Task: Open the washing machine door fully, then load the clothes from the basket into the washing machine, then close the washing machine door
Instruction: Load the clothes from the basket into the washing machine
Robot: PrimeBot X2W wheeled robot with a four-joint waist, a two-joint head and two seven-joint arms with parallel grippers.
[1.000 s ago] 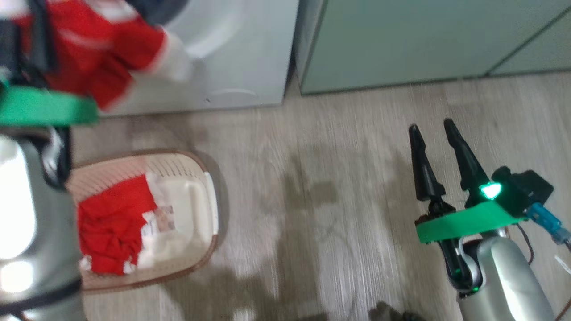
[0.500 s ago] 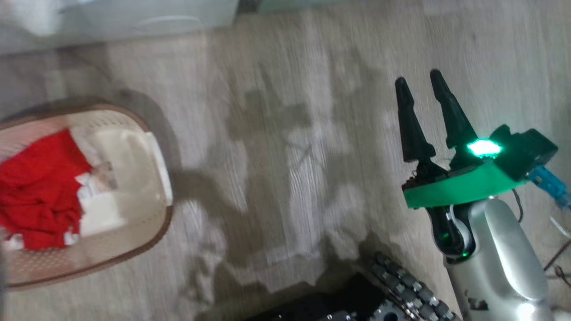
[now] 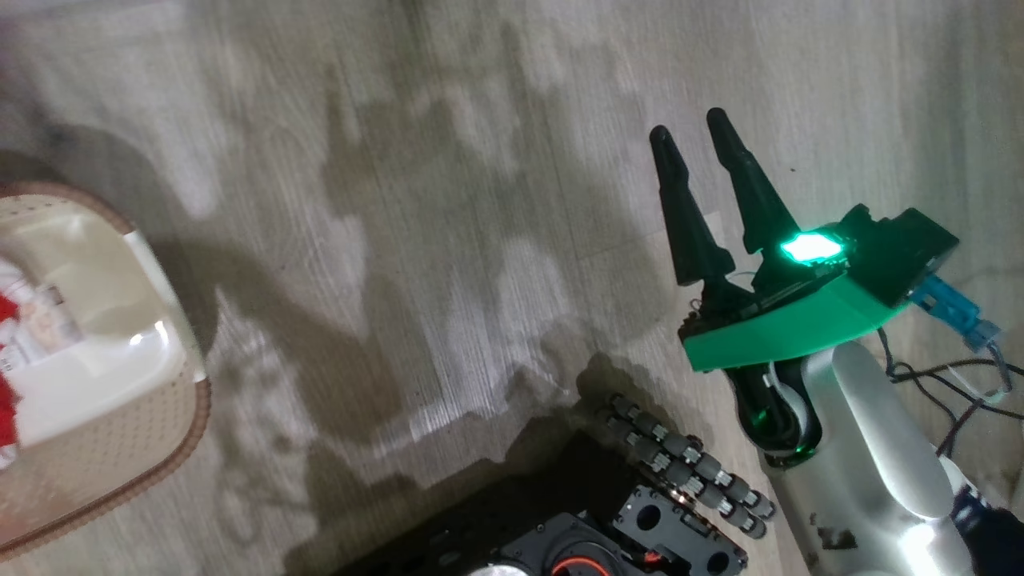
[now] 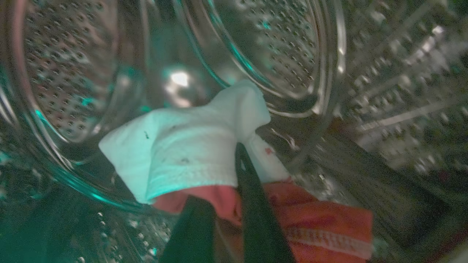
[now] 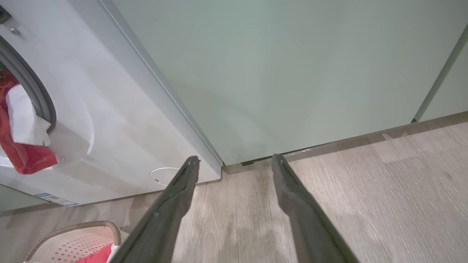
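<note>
While your right gripper [image 3: 688,128] hangs open over the wood floor [image 3: 416,240], a green cabinet [image 5: 292,73] stands right beside the washing machine [image 5: 120,120]. Your left wrist view looks inside the shiny drum [image 4: 285,44], where the left gripper [image 4: 217,173] pinches the crumpled red and white clothes [image 4: 182,153]. More clothes lie in the basket [image 3: 120,448].

In the head view we see the basket [image 3: 128,432] cut by the left edge, the clothes [image 3: 5,408] in it a blurred red sliver. The washing machine [image 5: 109,120] runs off the right wrist view's left edge; its sticker [image 5: 53,198] is too small to read. Fabric covers one fingertip of the left gripper [image 4: 217,179].
</note>
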